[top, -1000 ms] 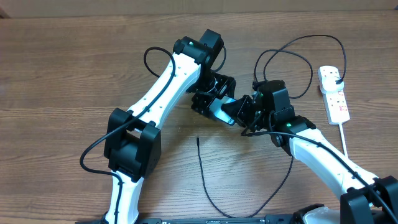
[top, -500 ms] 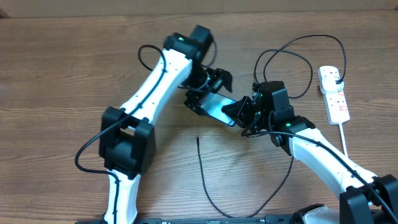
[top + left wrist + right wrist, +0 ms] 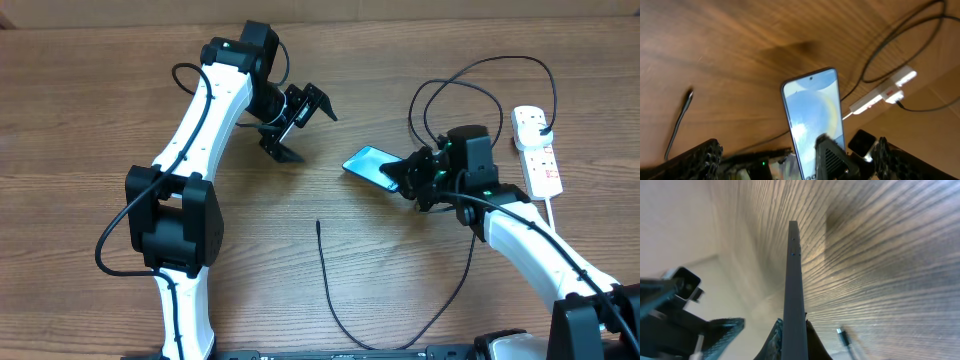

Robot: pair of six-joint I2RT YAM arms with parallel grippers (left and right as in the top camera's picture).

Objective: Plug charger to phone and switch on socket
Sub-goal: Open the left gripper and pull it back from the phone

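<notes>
R gripper (image 3: 408,172) clenched on right end of slim black-edged phone w/ lit cyan screen (image 3: 368,163), held aloft right of centre; L gripper (image 3: 297,118) splayed, empty, just left of centre, shd pinch thin black charger cable (image 3: 320,240) close behind tip, near centre, for straight insertion.

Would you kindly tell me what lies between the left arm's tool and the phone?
Only bare brown wooden table shows there in the overhead view, between the open left tool and the slim cyan-screened smartphone pinched in the right tool.
</notes>
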